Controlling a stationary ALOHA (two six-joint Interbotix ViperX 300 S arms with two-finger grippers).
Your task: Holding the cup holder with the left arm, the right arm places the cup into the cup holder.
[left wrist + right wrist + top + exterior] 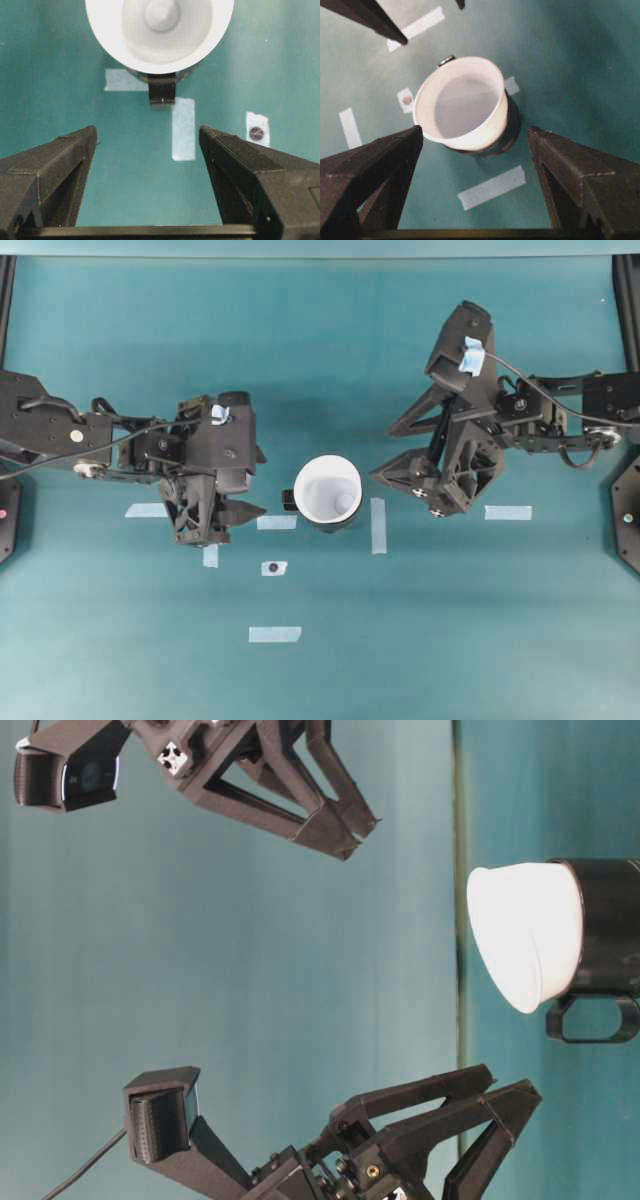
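cup (327,490): white, seated in the cup holder (296,502), rim up, standing well proud of the holder's top (table-level view showed most of the cone above the black ring).
cup holder: glossy black, upright on the bench (320,360) near the centre, between the two arms; handle tab pointed toward the left arm's side.
left hand (236,512): released, jaws spread wide, gripping nothing; sat just left of the holder, apart from it (the left wrist view had the handle tab dead ahead between the fingers (55,165), with bare bench in between).
right hand (400,475): released too, jaws wide, nothing in them; sat just right of the cup, not touching (the right wrist view looked down into the cup from between its fingers (580,170)).
left arm (60,435): reached in from the left edge, camera block with a blue tape patch on top.
right arm (560,415): reached in from the right edge, angled toward the cup.
tape strips (378,525): pale blue, several stuck flat on the bench around the holder; one upright strip just right of it, one short strip just left of it.
small dark dot (273,567): on a tape scrap below and left of the holder (cannot tell what it was).
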